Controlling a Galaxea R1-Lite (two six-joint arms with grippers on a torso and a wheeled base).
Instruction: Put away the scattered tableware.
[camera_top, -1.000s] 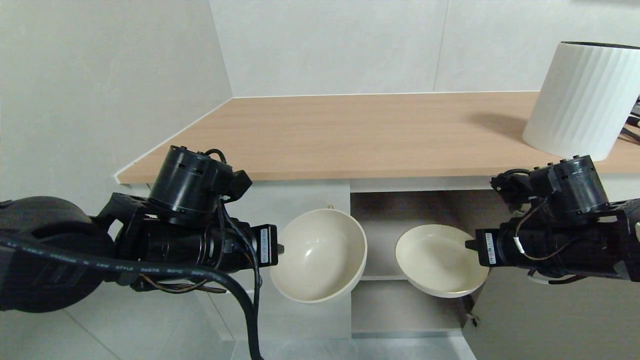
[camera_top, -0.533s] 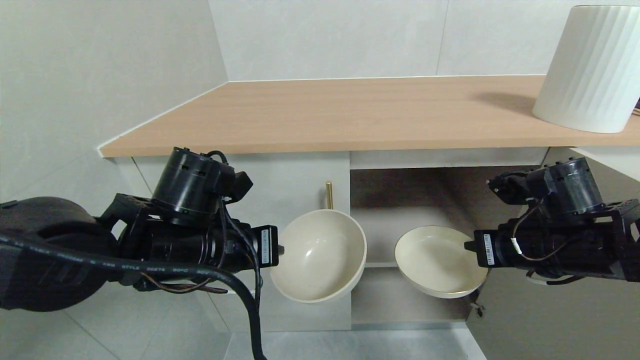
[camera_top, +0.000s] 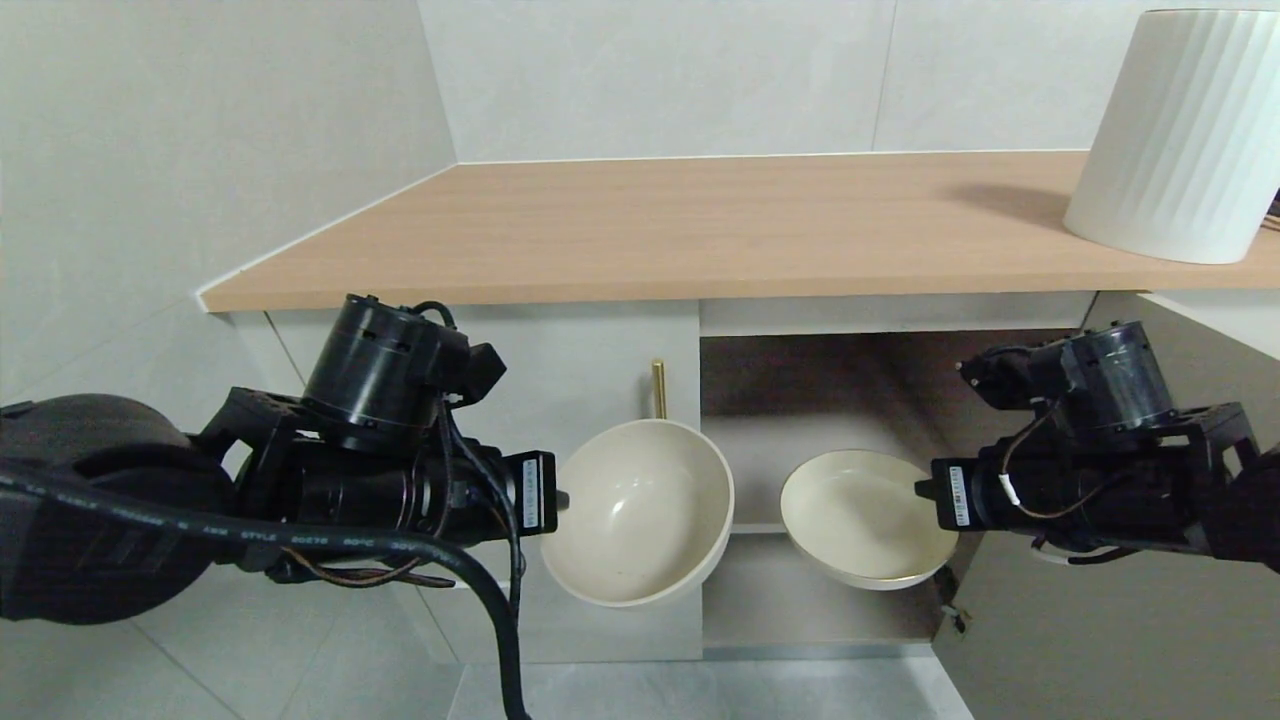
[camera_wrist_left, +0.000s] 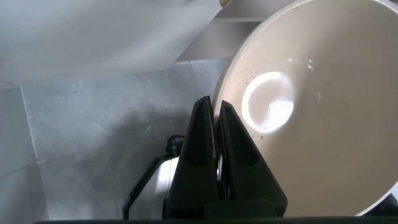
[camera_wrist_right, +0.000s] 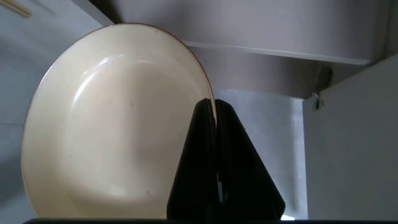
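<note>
1. The left jaws are pressed narrow on the rim of a bowl, one on the inside and one on the outside of its wall.
2. The right jaws are likewise pinched narrow on the rim of a plate, which is shallower than the bowl.
3. Both cream dishes hang in the air, held by the edge nearest their own arm, with their hollows tipped up toward the head camera.
4. The bowl and plate are side by side with a gap between them, the bowl on the left and the plate on the right.
5. In the head view the bowl is in front of a closed grey door, with its top edge just below the door's brass handle.
6. The plate is in front of the open compartment of the cabinet, covering part of the shelf inside.
7. To the right of the plate a grey door stands swung open, with a hinge at its inner edge.
8. Above the cabinet lies the wooden worktop, which runs into the corner of pale tiled walls.
9. A white ribbed shade stands on the worktop at the far right.
10. Grey floor lies below the cabinet.
</note>
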